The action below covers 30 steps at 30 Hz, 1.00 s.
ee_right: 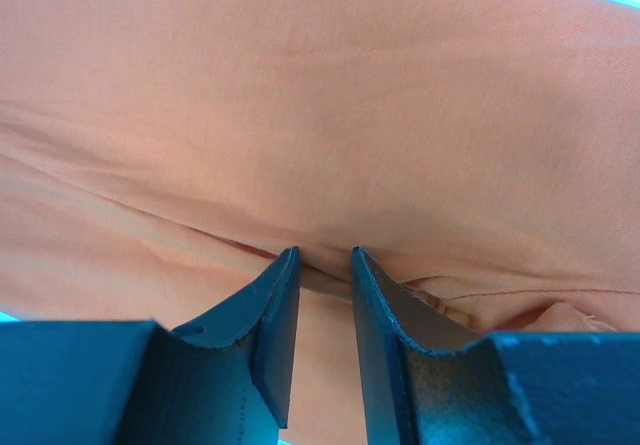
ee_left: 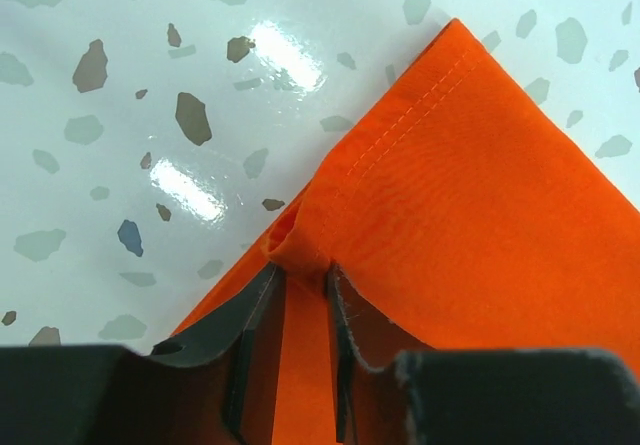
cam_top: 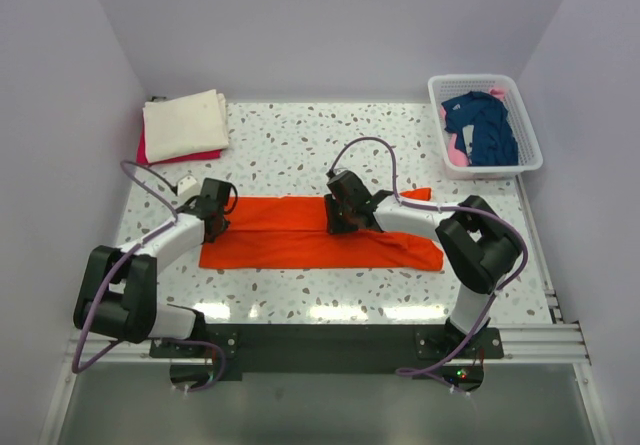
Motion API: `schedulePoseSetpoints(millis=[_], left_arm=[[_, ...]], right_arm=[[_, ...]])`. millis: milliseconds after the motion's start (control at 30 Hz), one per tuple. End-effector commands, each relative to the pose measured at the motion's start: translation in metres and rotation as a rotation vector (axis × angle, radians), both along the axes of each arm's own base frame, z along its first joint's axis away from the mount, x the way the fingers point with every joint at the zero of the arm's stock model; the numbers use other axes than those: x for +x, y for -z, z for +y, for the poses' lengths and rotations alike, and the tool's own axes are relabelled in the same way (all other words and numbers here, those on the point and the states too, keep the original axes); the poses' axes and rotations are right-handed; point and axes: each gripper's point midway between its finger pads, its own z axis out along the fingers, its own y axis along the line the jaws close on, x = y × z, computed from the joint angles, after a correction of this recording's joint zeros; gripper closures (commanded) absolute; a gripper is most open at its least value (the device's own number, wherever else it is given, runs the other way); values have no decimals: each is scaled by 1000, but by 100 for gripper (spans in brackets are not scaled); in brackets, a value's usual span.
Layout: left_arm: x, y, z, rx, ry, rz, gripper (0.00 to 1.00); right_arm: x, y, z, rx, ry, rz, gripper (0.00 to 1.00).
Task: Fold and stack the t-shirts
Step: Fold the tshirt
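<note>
Orange t-shirt [cam_top: 290, 235] lies at the centre of the tabletop [cam_top: 300, 145], already narrowed to a long band running from 9 to 3 o'clock. Your left pincer [ee_left: 300, 270] is clamped on the band's 9 o'clock corner. Your right pincer [ee_right: 325, 260] is nipped on a ridge of cloth at mid-band, along the lengthwise crease. You look to be at the crosswise fold: next, lift the left end and carry it toward 3 o'clock, keeping the edges square. The stack of the cream t-shirt [cam_top: 185, 122] on the red t-shirt [cam_top: 147, 151] waits at 10 o'clock.
</note>
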Motion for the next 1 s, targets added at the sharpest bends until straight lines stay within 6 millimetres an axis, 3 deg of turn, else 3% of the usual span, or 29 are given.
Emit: schedulePoseSetpoints(millis=[0,100,133,233,400,633,833,967], left_arm=[[2,-9,17,41,-89,-56,73],[4,-8,16,28,-93,-73,84],[6,-7,13,14,-82,-82,92],[4,0,9,-9,-73,-82,100],[-4,11,5,-38,-57,-65,100],[-3,-18,3,-64,-60,-128,67],[-11,-44,5,-78,-76,-157,66],[-5,-60,2,-93,-54,-213,67]], right_arm=[[-1,0,3,14,-17,-6,69],[-2,2,2,9,-18,-2,69],[-2,2,2,8,-20,-5,69],[-2,4,1,1,-18,-1,69],[-4,6,0,-1,-20,4,69],[-3,3,4,15,-22,3,69],[-3,-3,6,28,-25,-4,69],[-2,-5,6,29,-26,-5,69]])
